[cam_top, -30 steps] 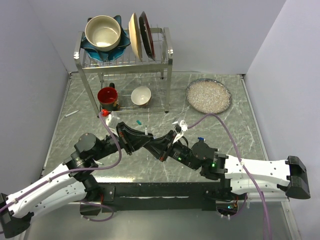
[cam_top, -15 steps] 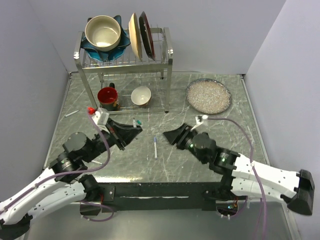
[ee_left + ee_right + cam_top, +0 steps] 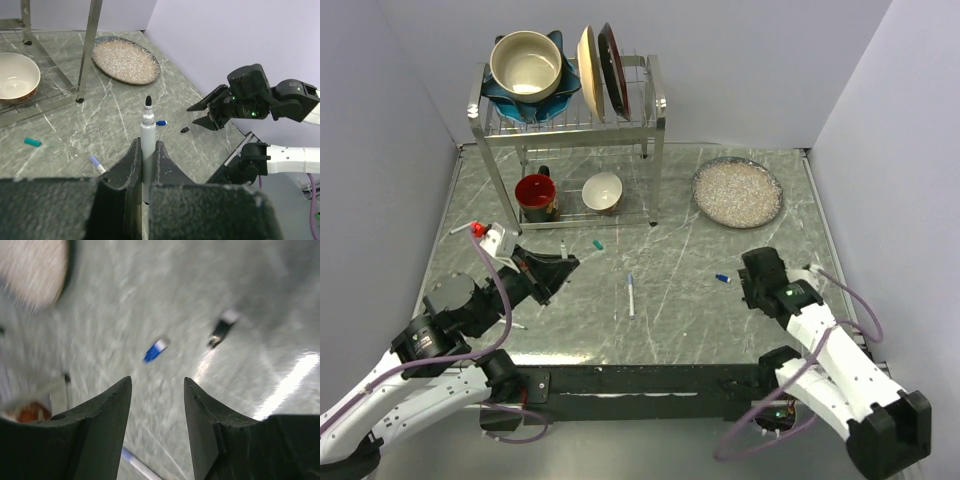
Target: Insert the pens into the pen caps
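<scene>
My left gripper (image 3: pixel 560 263) is shut on a white pen with a black tip (image 3: pixel 148 117), which stands up between the jaws (image 3: pixel 146 145). A pen with a blue end (image 3: pixel 631 296) lies on the table between the arms and also shows in the left wrist view (image 3: pixel 97 164). A blue cap (image 3: pixel 722 279) and a black cap (image 3: pixel 185 130) lie just in front of my right gripper (image 3: pixel 750 284), which is open and empty. The right wrist view shows the blue cap (image 3: pixel 155 350) and the black cap (image 3: pixel 220 332) beyond the open gripper (image 3: pixel 157 390). A teal cap (image 3: pixel 598 243) lies near the rack. Another white pen (image 3: pixel 463 227) lies far left.
A metal dish rack (image 3: pixel 656 100) stands at the back with bowls and plates on top and a red mug (image 3: pixel 535 195) and a small bowl (image 3: pixel 602 192) under it. A plate of rice (image 3: pixel 737 191) sits back right.
The two grippers were together at the middle; they have pulled apart. The blue-ended pen now lies on the table. The right arm has swung back to the right, the left back to the left.
</scene>
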